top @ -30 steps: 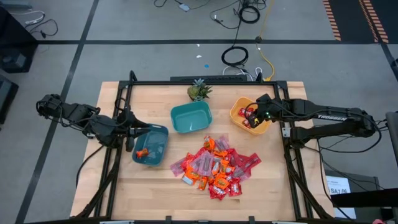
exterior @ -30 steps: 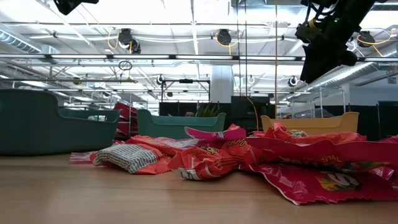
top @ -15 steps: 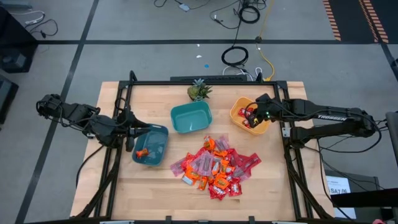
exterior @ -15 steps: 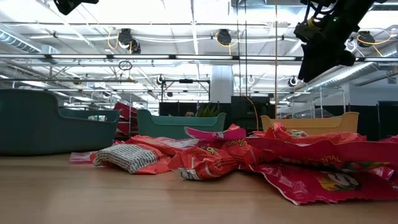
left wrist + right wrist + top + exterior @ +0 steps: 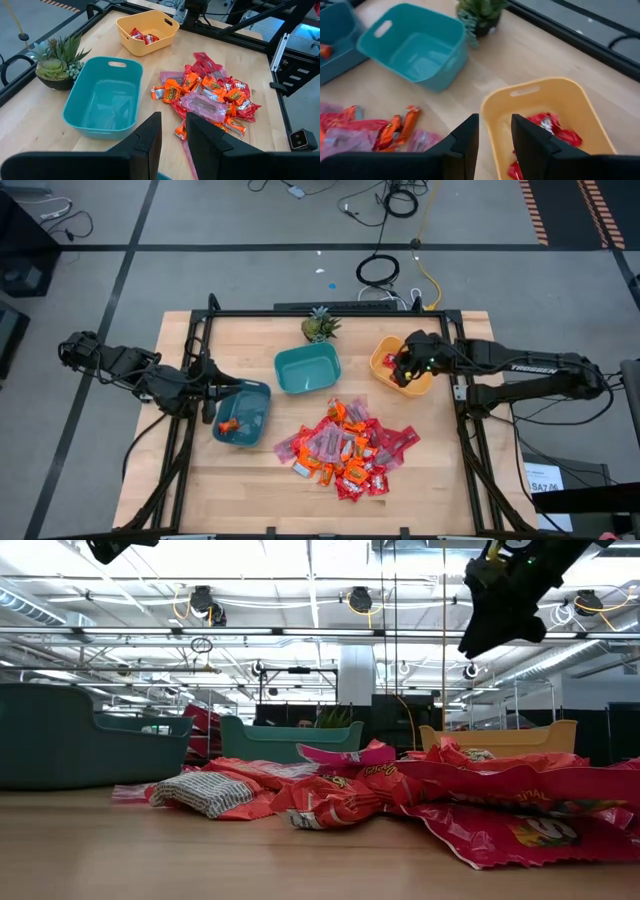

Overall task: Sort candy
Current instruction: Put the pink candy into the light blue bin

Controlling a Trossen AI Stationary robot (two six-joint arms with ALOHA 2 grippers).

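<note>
- The candy (image 5: 347, 448) lies heaped on the table in front of the teal bowl (image 5: 307, 369); a few red pieces sit in the yellow bowl (image 5: 385, 352) to its right, one orange piece in the blue bowl (image 5: 258, 416) to its left.
- The right gripper (image 5: 408, 361) hovers over the yellow bowl, fingers slightly apart and empty; dipping low could tip the light bowl.
- The left gripper (image 5: 214, 402) waits at the blue bowl, fingers parted and empty; reaching into the tangled heap may snag two colours together.

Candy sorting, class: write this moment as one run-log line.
left gripper: open, empty, over blue bowl | right gripper: open, empty, over yellow bowl | candy: piled mid-table | teal bowl: empty
</note>
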